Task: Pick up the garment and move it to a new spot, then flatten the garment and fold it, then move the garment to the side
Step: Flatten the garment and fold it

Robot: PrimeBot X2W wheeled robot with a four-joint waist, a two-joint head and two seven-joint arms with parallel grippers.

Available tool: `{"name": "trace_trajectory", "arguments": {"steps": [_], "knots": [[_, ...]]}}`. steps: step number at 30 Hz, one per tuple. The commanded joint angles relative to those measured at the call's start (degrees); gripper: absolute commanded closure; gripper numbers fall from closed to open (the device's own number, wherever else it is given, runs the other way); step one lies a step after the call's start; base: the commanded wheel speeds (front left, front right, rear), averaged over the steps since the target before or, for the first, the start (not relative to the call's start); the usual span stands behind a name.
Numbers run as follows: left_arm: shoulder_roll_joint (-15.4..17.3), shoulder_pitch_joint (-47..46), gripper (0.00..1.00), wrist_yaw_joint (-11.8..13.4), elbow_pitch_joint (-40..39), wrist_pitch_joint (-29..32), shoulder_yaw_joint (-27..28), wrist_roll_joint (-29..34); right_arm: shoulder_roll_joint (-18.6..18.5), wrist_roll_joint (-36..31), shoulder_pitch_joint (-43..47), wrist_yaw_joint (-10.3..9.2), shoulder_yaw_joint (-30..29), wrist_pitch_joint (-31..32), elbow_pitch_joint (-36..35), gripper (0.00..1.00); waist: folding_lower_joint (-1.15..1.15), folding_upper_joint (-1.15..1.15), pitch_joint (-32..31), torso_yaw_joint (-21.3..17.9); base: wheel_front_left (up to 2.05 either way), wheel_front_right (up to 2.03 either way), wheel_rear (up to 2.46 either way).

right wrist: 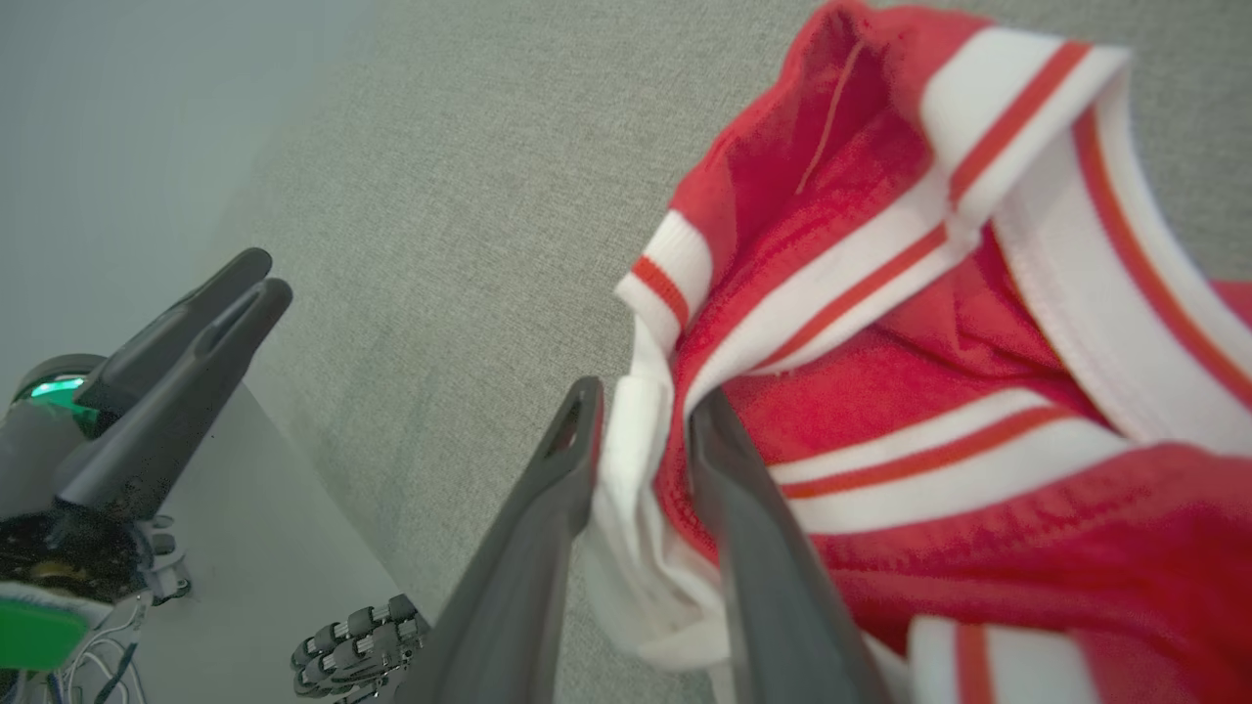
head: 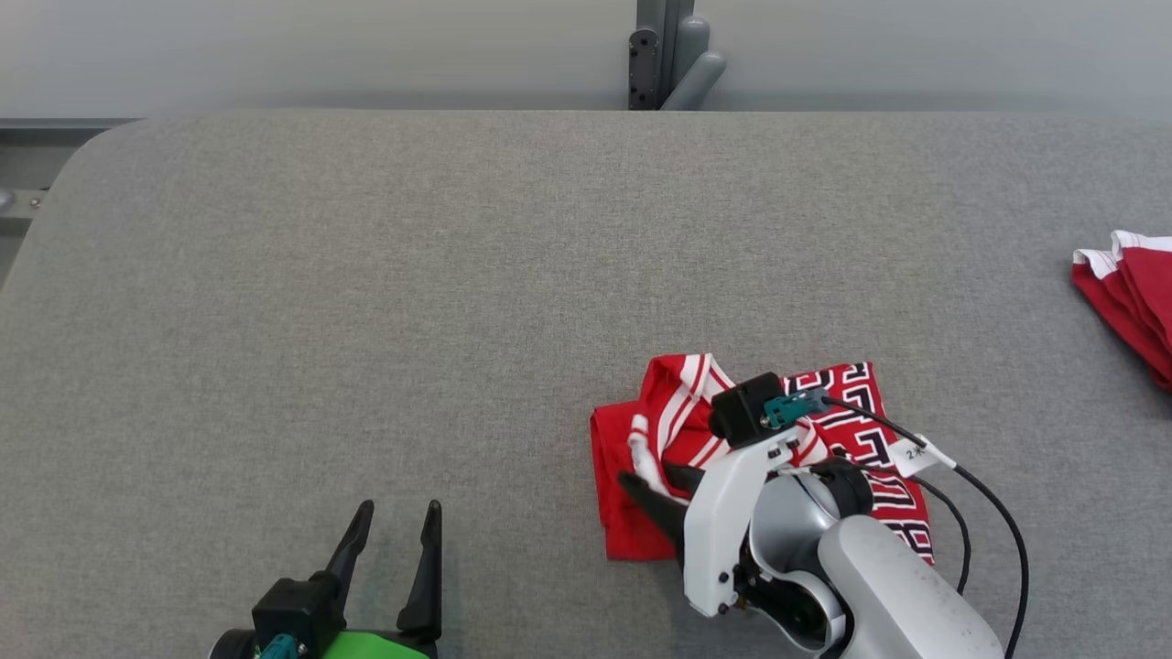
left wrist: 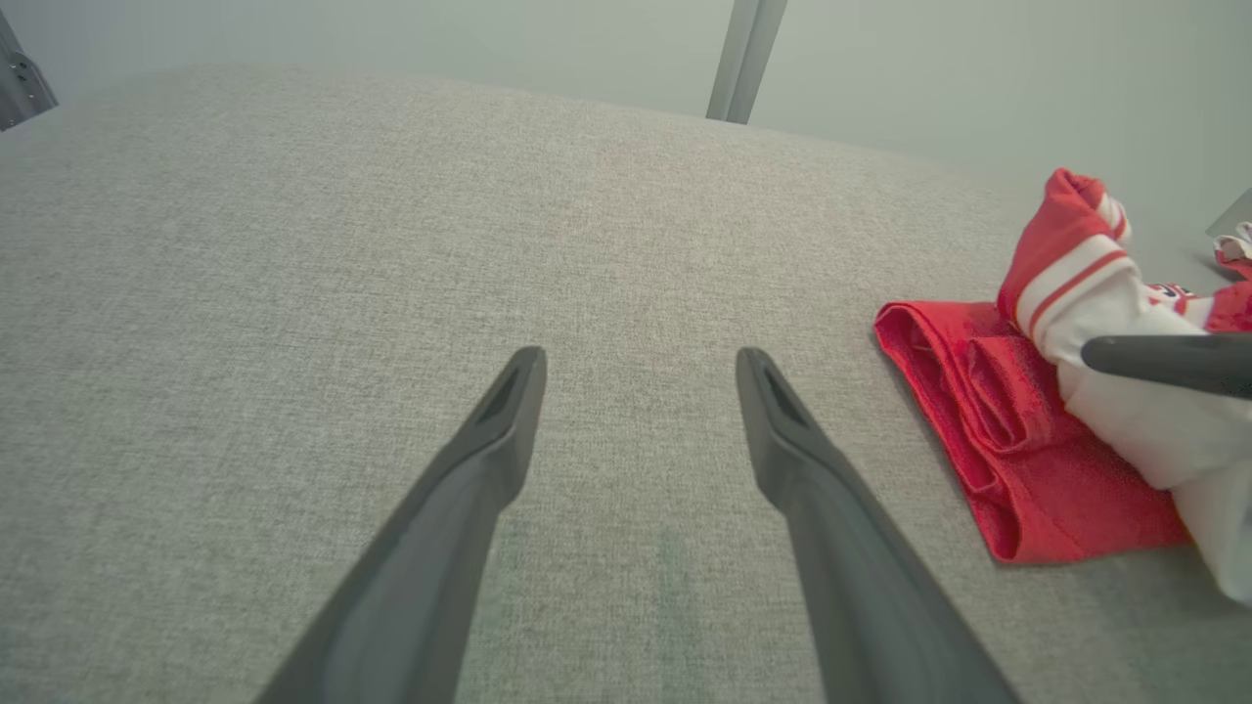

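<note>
**Head view.** The garment point(head: 659, 412) is found crumpled on the grey table point(head: 366, 275), lower centre-right of the frame. It is red with white-and-red striped bands, and a black-and-white lettering is seen on its right part. The right gripper point(head: 655, 483) is placed over the garment's lower left part, with its 2 dark fingers pointing toward the left of the frame. The garment's lower middle is covered by the white wrist and forearm.

**Right wrist view.** A white fold of the garment is seen between the 2 fingers point(right wrist: 577, 460), touching both near their tips. The gap is narrow. Whether the fold is pinched or lies loose cannot be told. The rest of the garment is spread to the right of the fingers, and a striped band is raised at the upper right of the frame.

**Left gripper** point(head: 399, 508). It is seen at the lower left of the head view, well apart from the garment. In the left wrist view its fingers are spread wide over the table and nothing is held between them. In that view the garment lies at the right edge, with 1 right-gripper finger across it.

**Other.** A 2nd red-and-white cloth point(head: 1131, 293) is noted at the right edge of the head view, well apart from the garment.
</note>
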Motion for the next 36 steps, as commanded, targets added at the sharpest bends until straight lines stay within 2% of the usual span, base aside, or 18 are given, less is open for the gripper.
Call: {"name": "trace_trajectory", "arguments": {"steps": [1,5,9,13,17,22,24,26,30,36], "knots": [[0.1,-0.81,0.0,-0.12,0.31,-0.16,0.34,0.37,0.02,0.5,-0.19,0.01,0.7,-0.6,-0.06,0.0,0.0,0.0,-0.2,0.08,0.0,0.0,0.0],[0.1,0.38,0.0,-0.24,0.66,-0.16,0.96,0.74,-0.37,2.4,1.21,0.01,2.04,-3.22,-3.86,0.0,0.0,0.0,-1.24,0.18,0.0,0.0,0.0],[0.1,1.97,0.0,-0.15,0.37,-0.16,2.48,0.97,-1.94,4.49,4.64,0.01,-0.62,-7.86,-12.28,0.0,0.0,0.0,-2.97,-0.24,0.0,0.0,0.0],[0.09,3.7,0.0,-0.03,0.03,-0.16,3.81,0.88,-5.56,3.31,9.6,0.01,-5.8,-11.63,-19.7,0.0,0.0,0.0,-4.82,-1.39,0.0,0.0,0.0],[0.1,4.95,0.0,0.29,-0.44,-0.16,4.22,0.51,-7.8,3.25,14.48,0.01,-14.21,-16.03,-22.79,0.0,0.0,0.0,-6.29,-2.29,0.0,0.0,0.0],[0.1,5.69,0.0,0.35,-0.71,-0.16,3.82,0.21,-8.66,-0.36,19.97,0.01,-25.13,-23.54,-18.9,0.0,0.0,0.0,-7.66,-2.65,0.0,0.0,0.0],[0.1,5.72,0.0,0.35,-0.84,-0.16,3.86,0.28,-9.76,-3.9,21.47,0.01,-28.29,-27.28,-16.46,0.0,0.0,0.0,-7.86,-2.74,0.0,0.0,0.0],[0.11,5.72,0.0,0.32,-1.06,-0.16,4.02,0.58,-8.92,-5.87,22.67,0.01,-30.75,-31.32,-13.46,0.0,0.0,0.0,-8.02,-2.86,0.0,0.0,0.0],[0.1,5.57,0.0,0.23,-0.95,-0.16,4.09,0.73,-9.06,-10.68,23.77,0.01,-33.42,-38.73,-7.0,0.0,0.0,0.0,-8.27,-2.91,0.0,0.0,0.0],[0.11,5.47,0.0,0.43,-1.08,-0.16,3.61,0.23,-7.17,-12.49,23.62,0.01,-34.68,-41.44,0.56,0.0,0.0,0.0,-8.44,-2.95,0.0,0.0,0.0]]}}
